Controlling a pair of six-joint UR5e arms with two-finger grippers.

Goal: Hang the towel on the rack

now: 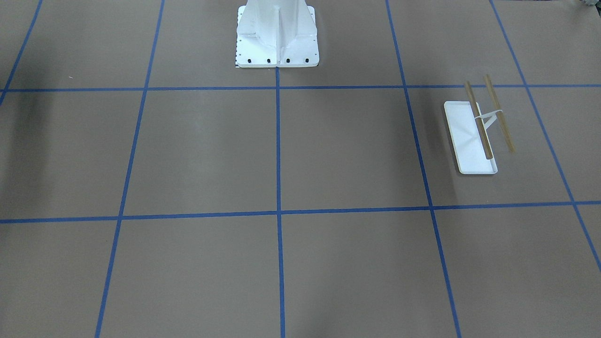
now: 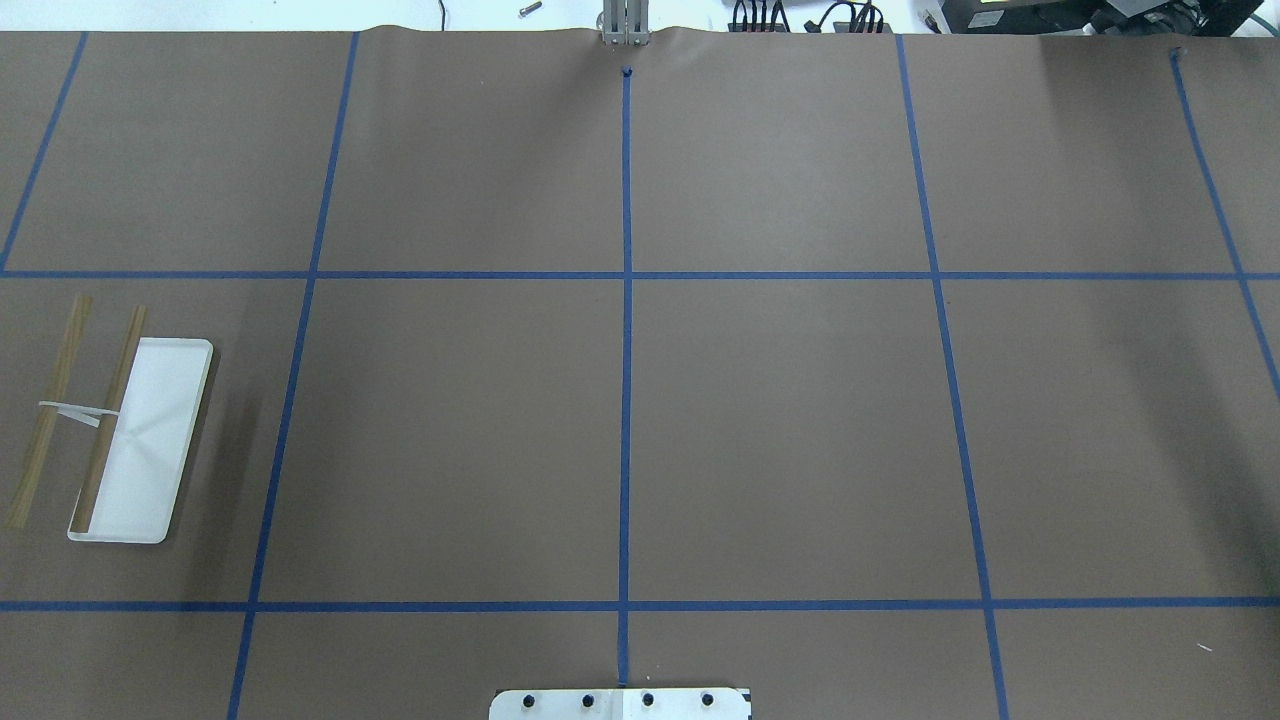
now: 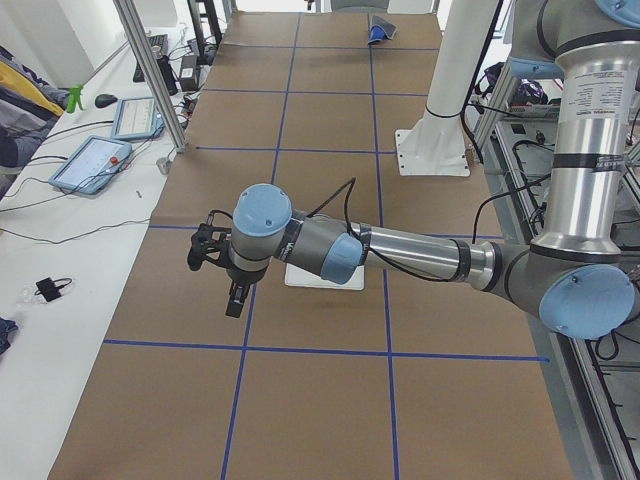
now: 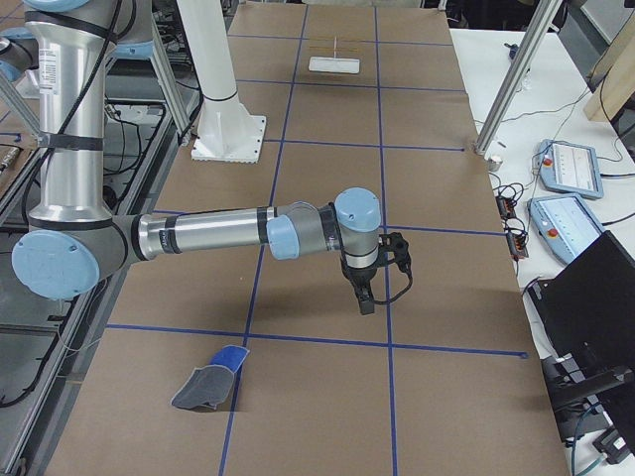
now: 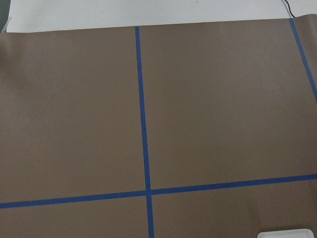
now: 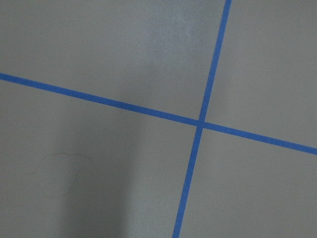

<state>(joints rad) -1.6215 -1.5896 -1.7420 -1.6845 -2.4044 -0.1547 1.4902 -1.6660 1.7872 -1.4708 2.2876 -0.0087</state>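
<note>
Grey-and-blue towel point(image 4: 210, 382): it lies in a crumpled heap on the bench point(image 1: 328, 150) at the robot's right end, close to the robot's side edge, with a blue fold turned up. Neither the overhead nor the front view reaches it.
Rack point(image 2: 155, 440): it stands at the robot's left end, well apart from the towel. Its white base is flat on the paper and both wooden rods point(image 2: 57, 380) are bare.
Right gripper point(image 4: 365, 305): it hangs above the bench near a tape crossing, apart from the towel and holding nothing that shows. Only a side view catches it, so I cannot tell whether its jaws are parted or together.
Left gripper point(image 3: 232, 308): it hangs in the air just beside the rack. It also shows in a side view alone, so whether it is open or closed cannot be told.
Risk, the pick: the heap probably offers no clean edge. A pinch on a thick bunch or a single loose fold could let the cloth slip out during the lift.
Risk, the carry: the towel must cross the whole bench and may need passing between arms. A poor pass would likely drop it.
Risk, the rack: it looks light. Dragging cloth across a rod could slide or tip it.
Risk, the drape: the rods are thin. An uneven hang, with more cloth on one side, would probably slide off.
</note>
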